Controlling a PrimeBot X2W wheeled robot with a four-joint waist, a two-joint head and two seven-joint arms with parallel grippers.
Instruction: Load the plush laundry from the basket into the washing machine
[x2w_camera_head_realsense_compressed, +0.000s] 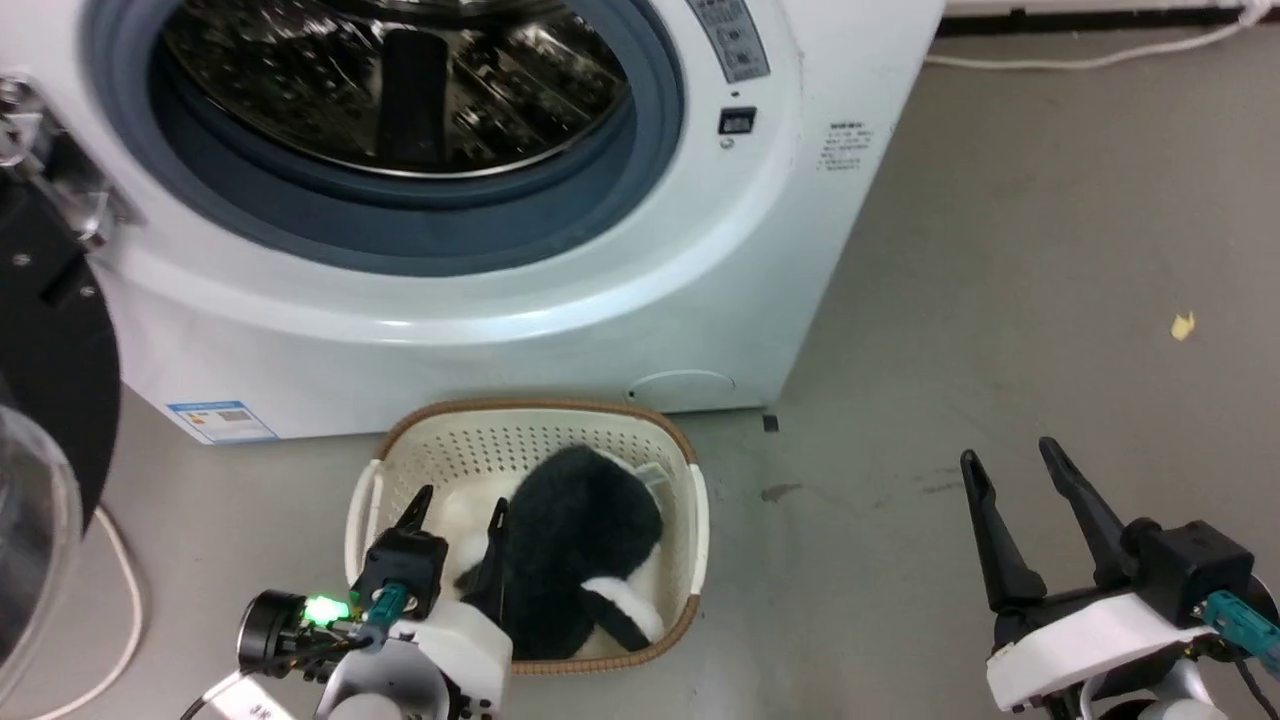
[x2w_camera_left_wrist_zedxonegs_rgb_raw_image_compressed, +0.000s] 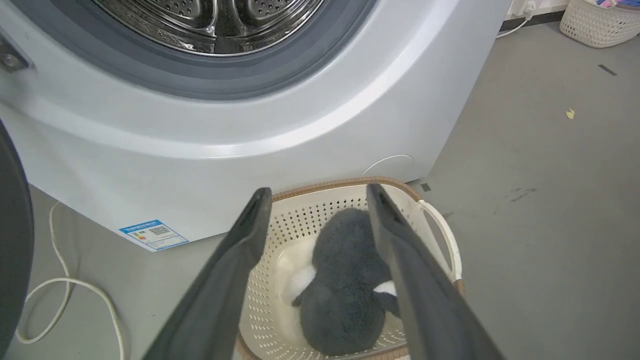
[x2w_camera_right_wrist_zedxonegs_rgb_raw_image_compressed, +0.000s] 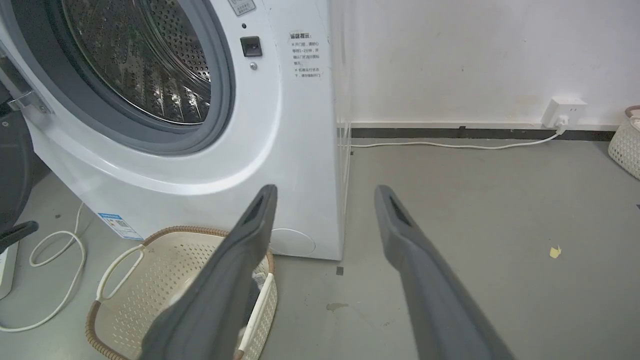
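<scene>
The plush laundry (x2w_camera_head_realsense_compressed: 585, 545) (x2w_camera_left_wrist_zedxonegs_rgb_raw_image_compressed: 345, 290), black and fluffy with white patches, lies inside the cream basket (x2w_camera_head_realsense_compressed: 540, 440) (x2w_camera_left_wrist_zedxonegs_rgb_raw_image_compressed: 300, 225) (x2w_camera_right_wrist_zedxonegs_rgb_raw_image_compressed: 150, 280) on the floor in front of the washing machine (x2w_camera_head_realsense_compressed: 480, 300) (x2w_camera_left_wrist_zedxonegs_rgb_raw_image_compressed: 250, 130) (x2w_camera_right_wrist_zedxonegs_rgb_raw_image_compressed: 280, 125). The washer's round opening shows a shiny steel drum, and its door stands swung out at the left. My left gripper (x2w_camera_head_realsense_compressed: 460, 508) (x2w_camera_left_wrist_zedxonegs_rgb_raw_image_compressed: 317, 192) is open and hangs over the basket's near left part, its fingers on either side of the plush's left edge. Well to the right, my right gripper (x2w_camera_head_realsense_compressed: 1010, 458) (x2w_camera_right_wrist_zedxonegs_rgb_raw_image_compressed: 325, 189) hovers open above bare floor.
A white cable (x2w_camera_left_wrist_zedxonegs_rgb_raw_image_compressed: 75, 290) (x2w_camera_right_wrist_zedxonegs_rgb_raw_image_compressed: 55, 250) loops on the floor left of the basket. The open door (x2w_camera_head_realsense_compressed: 45, 400) juts out at the left. A power cord (x2w_camera_right_wrist_zedxonegs_rgb_raw_image_compressed: 450, 145) runs along the wall to a socket. Another pale basket (x2w_camera_left_wrist_zedxonegs_rgb_raw_image_compressed: 600, 22) stands far right. Grey floor spreads to the right.
</scene>
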